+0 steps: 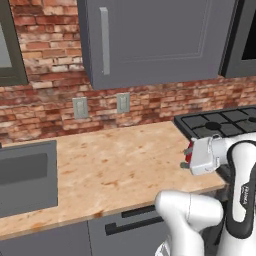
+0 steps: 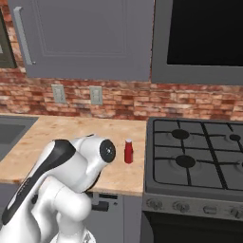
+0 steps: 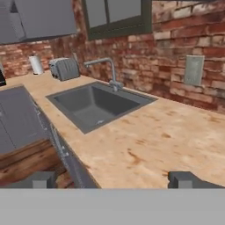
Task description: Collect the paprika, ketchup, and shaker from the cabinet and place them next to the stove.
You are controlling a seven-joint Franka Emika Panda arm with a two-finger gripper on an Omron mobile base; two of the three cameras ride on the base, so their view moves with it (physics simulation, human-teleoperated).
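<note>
The ketchup (image 2: 128,151), a small slim red bottle, stands upright on the wooden counter (image 2: 71,130) just left of the black stove (image 2: 199,152). In the left base view the ketchup (image 1: 188,158) peeks out from behind my white hand (image 1: 204,155). My gripper (image 3: 113,180) is open with nothing between its fingertips (image 3: 37,179), and it points along the counter away from the stove (image 1: 220,122). The grey cabinet (image 1: 155,40) above the counter has its door shut, handle (image 1: 104,40) at its left. The paprika and the shaker are out of view.
A sunken grey sink (image 3: 94,105) with a faucet (image 3: 107,70) lies ahead of the hand. Beyond it stand a silver toaster (image 3: 64,69) and a paper-towel roll (image 3: 36,64). Wall outlets (image 1: 80,107) sit on the brick backsplash. A dark panel (image 2: 204,33) hangs over the stove.
</note>
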